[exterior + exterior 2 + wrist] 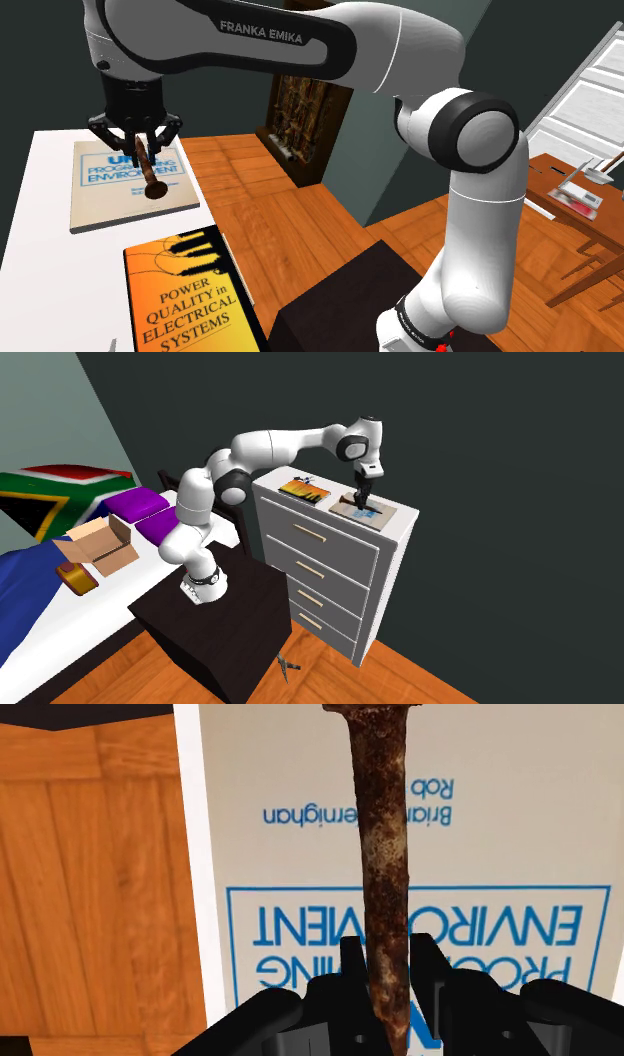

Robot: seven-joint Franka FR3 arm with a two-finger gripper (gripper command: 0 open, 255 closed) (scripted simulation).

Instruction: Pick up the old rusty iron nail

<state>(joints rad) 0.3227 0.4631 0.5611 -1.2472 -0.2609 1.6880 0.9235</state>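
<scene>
The main risk is the nail (383, 854) slipping or swinging. The gripper (388, 954) clamps it only near one end, so most of the long, rough shaft hangs free beyond the fingers (350, 974). A quick lift or turn could make it pivot in that narrow grip and drop. If it falls, it would likely land on the white book (110, 205) directly beneath, or roll off that book onto the dresser top (35, 200).

The gripper is closed on the nail, one finger on each side of the shaft. From the grip the nail runs down at a slant over the white book, its far end low above the cover. Whether it touches the cover I cannot tell.
</scene>
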